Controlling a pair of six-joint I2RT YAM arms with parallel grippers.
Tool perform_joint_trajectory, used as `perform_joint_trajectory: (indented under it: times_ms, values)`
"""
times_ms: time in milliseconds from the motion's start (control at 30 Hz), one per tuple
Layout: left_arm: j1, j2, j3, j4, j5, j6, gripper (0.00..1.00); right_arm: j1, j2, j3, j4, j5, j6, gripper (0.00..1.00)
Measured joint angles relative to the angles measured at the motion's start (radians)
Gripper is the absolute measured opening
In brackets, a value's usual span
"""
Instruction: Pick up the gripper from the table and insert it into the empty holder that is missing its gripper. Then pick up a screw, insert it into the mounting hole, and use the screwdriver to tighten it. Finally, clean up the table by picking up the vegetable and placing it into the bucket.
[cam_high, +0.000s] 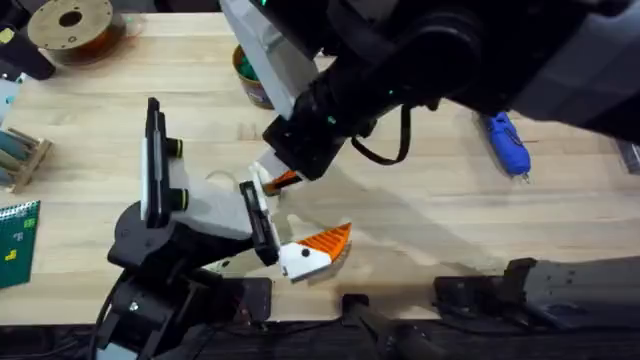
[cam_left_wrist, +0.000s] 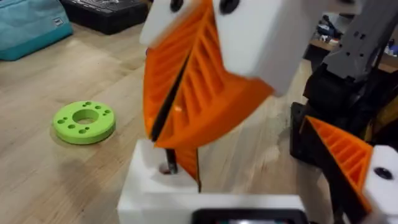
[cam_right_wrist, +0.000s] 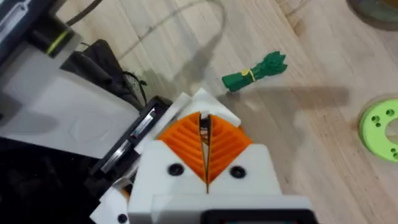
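Wooden desk (cam_high: 450, 215), mid-front: your right gripper (cam_right_wrist: 205, 146), pads clenched on what looks like a thin screw, sits over the holder (cam_left_wrist: 155, 186). Left fingers: open. Keep it vertical over the hole.

blue screwdriver (cam_high: 508, 146), dark green vegetable (cam_right_wrist: 255, 71), lime-green ring (cam_left_wrist: 84, 122)

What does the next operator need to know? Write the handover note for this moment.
Left claw open, one finger still lacking its screw.
Right claw shut on a screw, at the holder; seating unclear.
Screwdriver and vegetable lie on the table; bucket at the far side.
Left: seat screw, tighten, bin vegetable.
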Motion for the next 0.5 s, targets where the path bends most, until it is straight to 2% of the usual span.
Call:
perform_joint_trajectory:
  times_ms: [500]
  values:
    - [0.0, 0.0, 0.0, 0.0, 0.0, 0.003, 0.987, 0.0, 0.003, 0.0, 0.015, 0.03, 0.0, 0.008]
